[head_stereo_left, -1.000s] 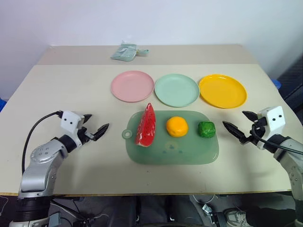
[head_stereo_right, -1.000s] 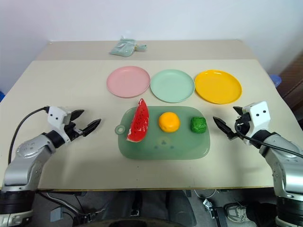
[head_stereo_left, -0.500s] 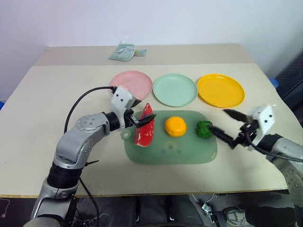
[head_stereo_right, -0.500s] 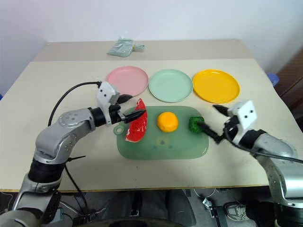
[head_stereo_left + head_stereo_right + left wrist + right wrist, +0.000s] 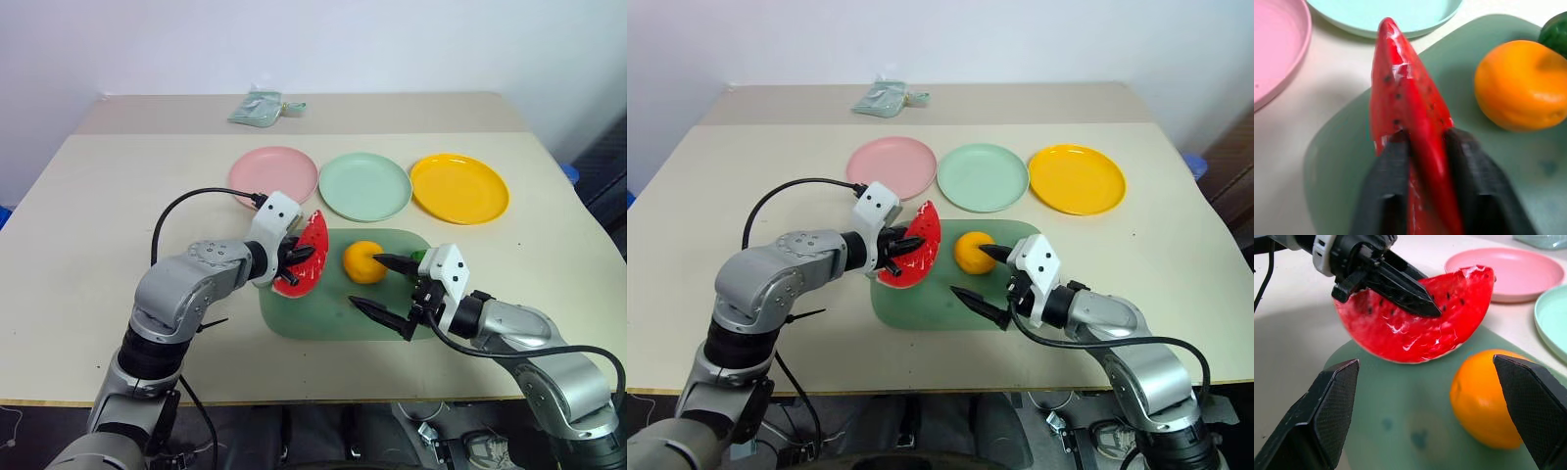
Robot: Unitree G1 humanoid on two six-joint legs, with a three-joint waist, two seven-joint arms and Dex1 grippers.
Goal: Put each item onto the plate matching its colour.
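Green mat (image 5: 323, 318) on table (image 5: 88, 196); pink plate (image 5: 272, 176), mint plate (image 5: 365, 185), yellow plate (image 5: 459, 187) behind it. Watermelon wedge (image 5: 306, 253) clamped in left gripper (image 5: 297, 260) over mat's left part. Right gripper (image 5: 387, 289) spread wide beside orange fruit (image 5: 361, 261). Dark-green ball (image 5: 1555, 32) mostly hidden.

Left pincer (image 5: 297, 258) clamped tight, right pincer (image 5: 385, 289) spread wide, both reaching inward.

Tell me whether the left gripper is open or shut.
Shut: the left gripper has both black fingers pressed against the flat sides of the red watermelon wedge, above the translucent green mat.
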